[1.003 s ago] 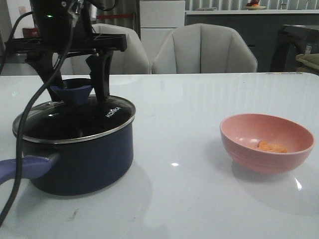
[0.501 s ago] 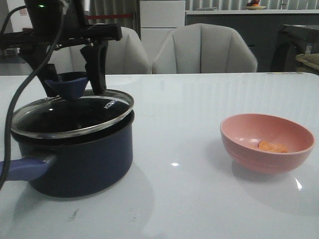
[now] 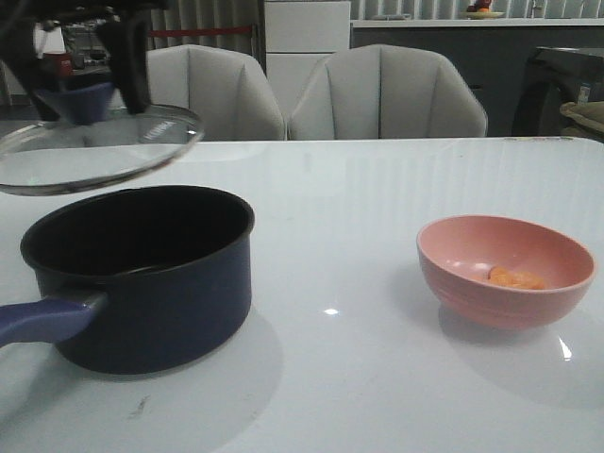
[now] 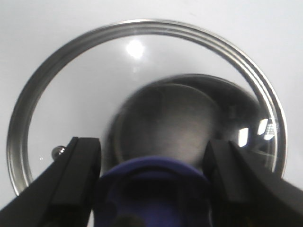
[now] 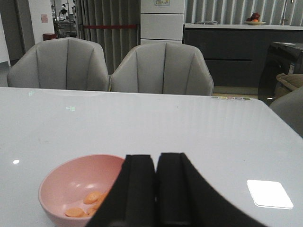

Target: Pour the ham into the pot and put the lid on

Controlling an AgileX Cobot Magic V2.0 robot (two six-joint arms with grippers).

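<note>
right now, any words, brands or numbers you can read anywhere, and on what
None can be read.
Lid: no legible lettering in the front or left wrist view.
Pink sign in the background: too small to read.
Label atop the white cabinet: too small to read.

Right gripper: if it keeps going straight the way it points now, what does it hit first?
Either the pink bowl holding the ham, just ahead of the right gripper, or, if it passes over the rim, one of the grey chairs across the table; depth is unclear, so I can't tell which.
</note>
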